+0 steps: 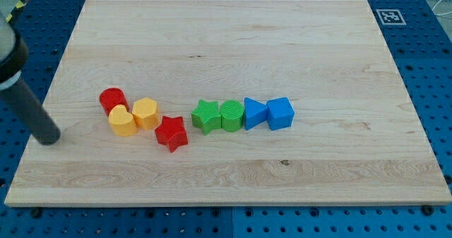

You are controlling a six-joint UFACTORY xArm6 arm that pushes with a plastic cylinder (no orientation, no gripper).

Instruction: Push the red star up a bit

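The red star (pixel 171 133) lies on the wooden board (pixel 233 40), left of centre and slightly below the row of blocks. It touches the yellow hexagon (pixel 145 114) at its upper left. My tip (pixel 48 138) rests on the board near the left edge, well to the left of the red star and left of the yellow heart (pixel 122 121). The dark rod slants up toward the view's top left.
A red cylinder (pixel 112 99) sits above the yellow heart. To the right of the star stand a green star (pixel 205 116), a green cylinder (pixel 232 116), a blue triangle (pixel 254 114) and a blue cube (pixel 280 114) in a row. A tag marker (pixel 390 15) lies off the board's top right.
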